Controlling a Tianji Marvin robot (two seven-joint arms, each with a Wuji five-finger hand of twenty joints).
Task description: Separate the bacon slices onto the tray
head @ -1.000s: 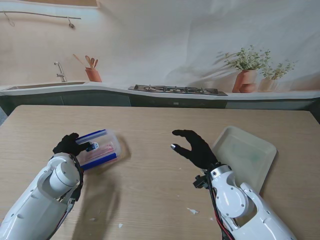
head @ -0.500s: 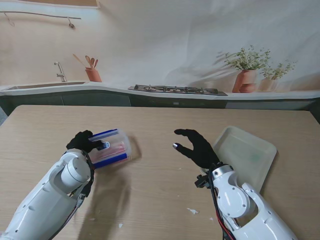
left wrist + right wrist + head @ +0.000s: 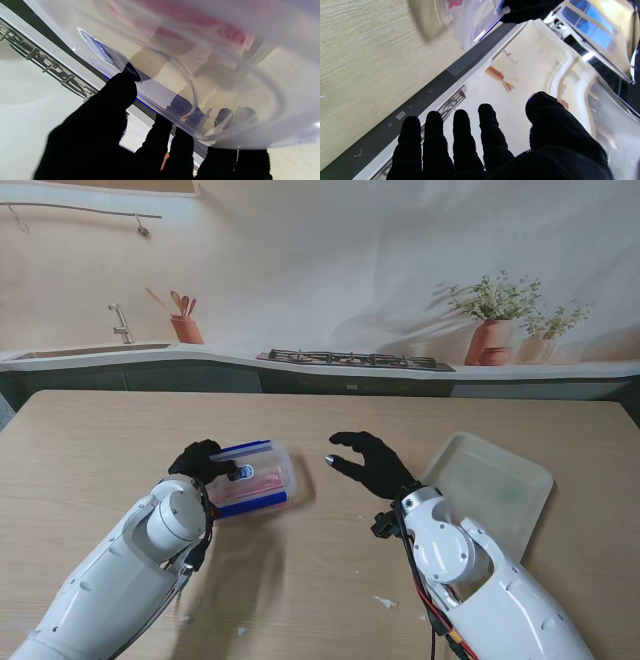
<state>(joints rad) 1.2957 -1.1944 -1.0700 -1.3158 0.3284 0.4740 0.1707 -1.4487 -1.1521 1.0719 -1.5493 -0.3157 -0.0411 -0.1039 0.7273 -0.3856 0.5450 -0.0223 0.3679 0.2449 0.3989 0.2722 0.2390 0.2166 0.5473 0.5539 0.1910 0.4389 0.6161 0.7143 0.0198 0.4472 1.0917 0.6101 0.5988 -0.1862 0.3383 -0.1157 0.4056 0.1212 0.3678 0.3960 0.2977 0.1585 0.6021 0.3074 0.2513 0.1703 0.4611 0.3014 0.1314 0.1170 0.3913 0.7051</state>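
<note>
Left hand (image 3: 203, 461) grips clear container (image 3: 252, 478) w/ blue lid edges, tilted, lifted off the table (image 3: 320, 415); pink bacon slices (image 3: 248, 480) inside. Fingers (image 3: 157, 135) wrap its rim in the wrist view. Right hand (image 3: 371, 464) unclenched, fingers spread, holding nothing, just right of container w/ bare wood between. Tray (image 3: 492, 489) sits right of that hand, its far corner near table's right edge.

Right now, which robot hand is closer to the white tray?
The right hand. It hovers open beside the tray's left edge, touching nothing. The left hand is far off on the table's left side, holding the clear container with pink bacon inside.
</note>
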